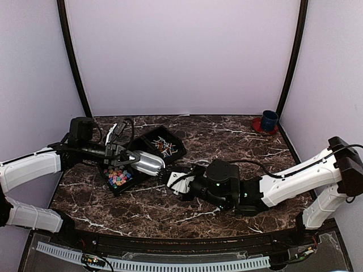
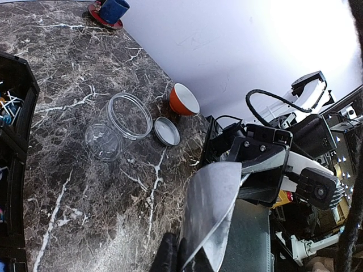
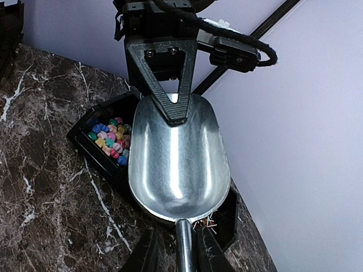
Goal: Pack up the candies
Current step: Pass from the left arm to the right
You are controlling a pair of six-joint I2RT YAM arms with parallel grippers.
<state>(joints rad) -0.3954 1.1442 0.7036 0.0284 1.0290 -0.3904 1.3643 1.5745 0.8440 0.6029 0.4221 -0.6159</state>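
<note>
The candies fill a near compartment of the black tray; in the right wrist view these pastel candies lie left of the scoop, and thin stick pieces show under its heel. A silver scoop hangs empty over the tray. My left gripper is shut on the scoop's front rim, its black finger lying inside the bowl. My right gripper straddles the scoop's handle, with a gap on the left side. The left wrist view shows the scoop's underside.
A clear round jar lies open on the marble with its grey lid beside it and an orange bowl behind. A blue cup on a red saucer stands at the far right corner.
</note>
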